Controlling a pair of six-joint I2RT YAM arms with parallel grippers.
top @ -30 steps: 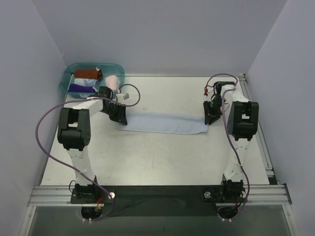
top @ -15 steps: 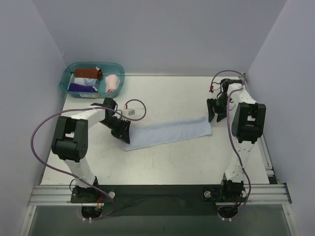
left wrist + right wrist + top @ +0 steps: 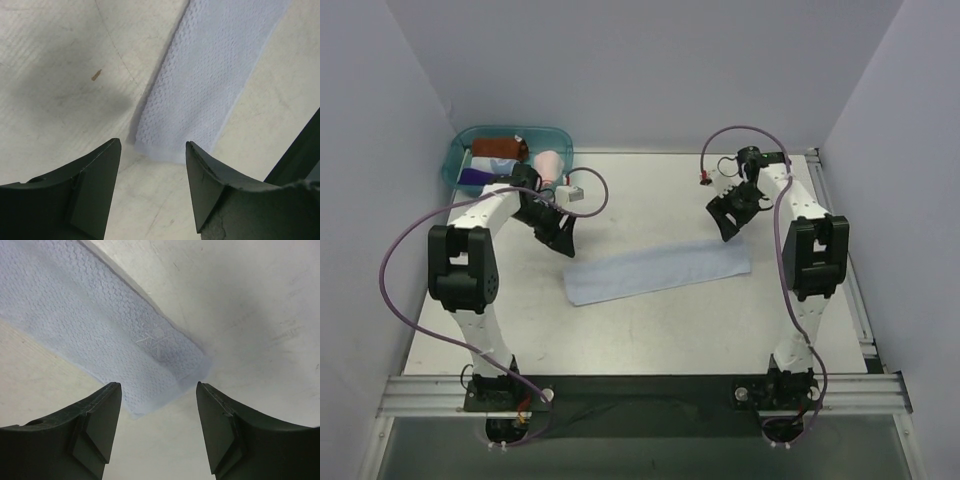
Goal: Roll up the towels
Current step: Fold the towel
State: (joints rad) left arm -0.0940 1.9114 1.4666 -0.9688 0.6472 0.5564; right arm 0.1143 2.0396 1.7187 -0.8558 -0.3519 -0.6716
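A light blue towel (image 3: 658, 270) lies flat on the table as a long folded strip, slanting up to the right. My left gripper (image 3: 563, 240) is open and empty, raised above and behind the strip's left end (image 3: 200, 85). My right gripper (image 3: 723, 226) is open and empty, raised behind the strip's right end (image 3: 100, 340). A rolled pale pink towel (image 3: 549, 165) lies in the teal tub (image 3: 460, 150) at the back left.
The teal tub also holds a brown roll (image 3: 500, 148) and a purple and white roll (image 3: 480, 178). Purple cables loop from both arms. Grey walls close in the left, back and right. A metal rail (image 3: 640, 392) runs along the near edge.
Both grippers have let go of the blue towel and lifted away toward the back. The towel, first stretched level between them, now lies slanted on the table.
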